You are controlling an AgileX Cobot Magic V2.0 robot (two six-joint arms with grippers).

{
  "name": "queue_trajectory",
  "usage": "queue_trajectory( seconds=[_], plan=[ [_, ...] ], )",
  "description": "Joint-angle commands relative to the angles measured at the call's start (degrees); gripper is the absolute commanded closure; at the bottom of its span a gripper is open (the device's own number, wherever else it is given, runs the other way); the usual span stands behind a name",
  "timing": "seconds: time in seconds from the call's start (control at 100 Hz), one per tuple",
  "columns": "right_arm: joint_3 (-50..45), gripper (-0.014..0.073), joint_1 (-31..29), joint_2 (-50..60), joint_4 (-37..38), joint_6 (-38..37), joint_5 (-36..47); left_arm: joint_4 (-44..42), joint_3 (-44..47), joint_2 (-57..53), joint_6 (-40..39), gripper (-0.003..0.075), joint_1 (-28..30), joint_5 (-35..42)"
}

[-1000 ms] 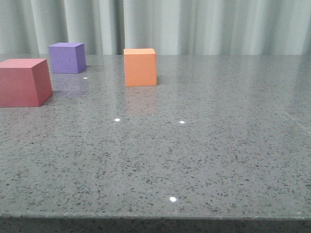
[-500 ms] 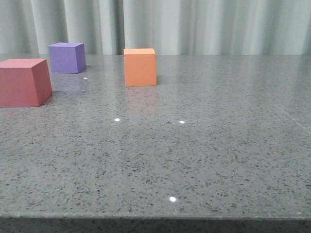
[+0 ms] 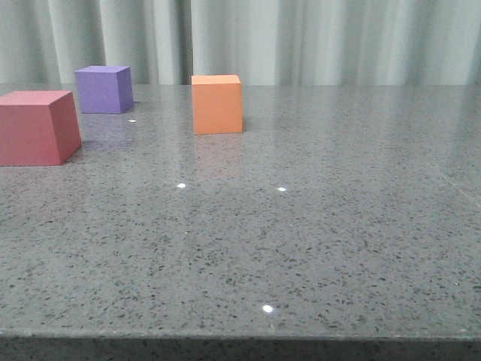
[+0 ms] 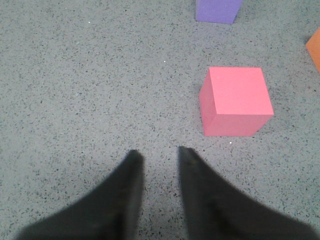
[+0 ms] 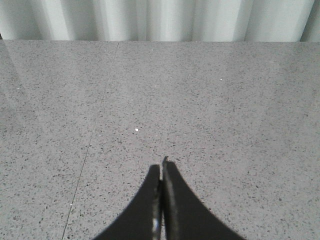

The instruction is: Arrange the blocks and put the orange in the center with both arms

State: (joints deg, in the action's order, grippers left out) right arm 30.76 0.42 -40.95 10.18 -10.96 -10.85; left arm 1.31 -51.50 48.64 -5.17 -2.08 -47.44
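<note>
The orange cube (image 3: pixel 217 104) stands toward the back of the grey speckled table, left of the middle. The purple cube (image 3: pixel 104 89) is further left and back. The red-pink cube (image 3: pixel 37 127) is at the left edge, nearer to me. No gripper shows in the front view. In the left wrist view my left gripper (image 4: pixel 159 155) is open and empty above bare table, with the red-pink cube (image 4: pixel 235 100) apart from it, the purple cube (image 4: pixel 217 10) beyond and a corner of the orange cube (image 4: pixel 315 50) at the frame edge. My right gripper (image 5: pixel 161 167) is shut and empty over bare table.
A pale pleated curtain (image 3: pixel 301 41) hangs behind the table. The table's front edge (image 3: pixel 240 336) runs across the bottom of the front view. A thin seam (image 5: pixel 82 170) runs across the tabletop in the right wrist view.
</note>
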Motion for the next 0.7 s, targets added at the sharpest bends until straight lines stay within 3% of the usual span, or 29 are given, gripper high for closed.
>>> queue_trajectory(
  seconds=[0.0, 0.08, 0.15, 0.42, 0.69],
  plan=[
    [1.2, 0.0662, -0.3, 0.2, 0.8, 0.5, 3.9, -0.1, -2.0, -0.2, -0.7, 0.0262, 0.1, 3.2],
    [1.2, 0.0662, -0.3, 0.2, 0.8, 0.5, 3.9, -1.3, -2.0, -0.2, -0.7, 0.0087, 0.1, 3.2],
    [1.2, 0.0662, -0.3, 0.2, 0.8, 0.5, 3.9, -1.8, -2.0, -0.2, -0.7, 0.0034, 0.1, 3.2],
    [1.2, 0.0662, -0.3, 0.2, 0.8, 0.5, 3.9, -1.9, -2.0, 0.3, -0.7, 0.0099, 0.1, 6.1],
    [1.2, 0.0662, -0.3, 0.2, 0.8, 0.5, 3.9, 5.5, -6.5, 4.6, -0.7, 0.0104, -1.2, 7.8]
  ],
)
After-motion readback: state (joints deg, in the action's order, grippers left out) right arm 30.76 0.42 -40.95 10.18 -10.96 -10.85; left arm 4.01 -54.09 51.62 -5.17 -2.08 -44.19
